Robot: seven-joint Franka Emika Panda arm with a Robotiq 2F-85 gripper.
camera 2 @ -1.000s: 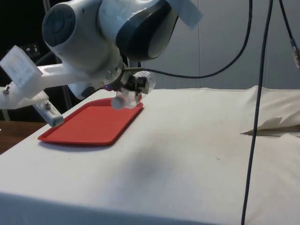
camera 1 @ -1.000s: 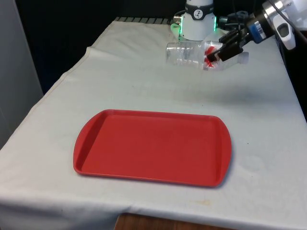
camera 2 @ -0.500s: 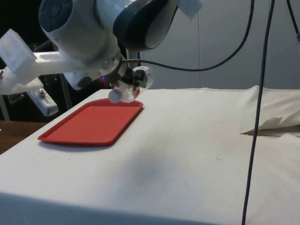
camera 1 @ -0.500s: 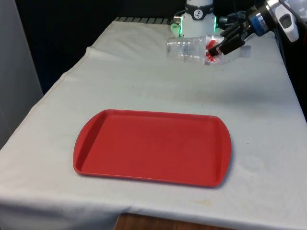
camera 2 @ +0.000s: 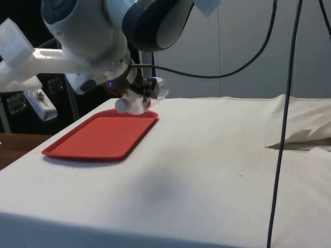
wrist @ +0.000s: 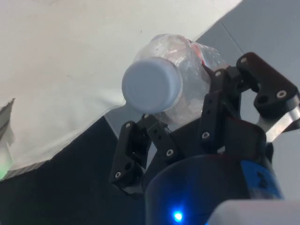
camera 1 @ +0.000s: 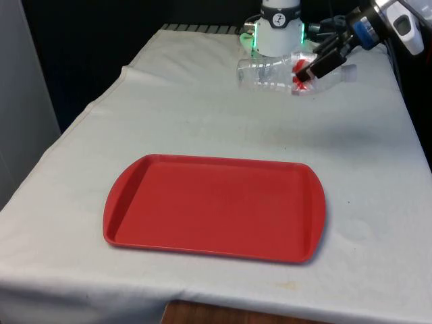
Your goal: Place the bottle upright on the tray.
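Observation:
A clear plastic bottle (camera 1: pixel 273 72) with a red label and a white cap hangs lying sideways in the air, far from the camera in the front view. My gripper (camera 1: pixel 312 68) is shut on the bottle near its neck end. In the side view the bottle (camera 2: pixel 142 98) shows cap-first, held above the table's level near the tray's far corner. The wrist view looks straight at the cap (wrist: pixel 152 85), with the black fingers (wrist: pixel 215 112) pressed on the bottle's body. The red tray (camera 1: pixel 216 206) lies flat on the cloth near the front edge; the side view has the tray (camera 2: pixel 103 137) at its left.
The white cloth (camera 1: pixel 202 115) covers the whole table. A black cable (camera 2: pixel 282 129) hangs down at the side view's right. The robot base (camera 1: pixel 277 30) stands at the table's far end, just behind the bottle.
The gripper has lifted the bottle a little higher and carried it slightly towards the front view's right. The bottle stays sideways. The tray has not moved.

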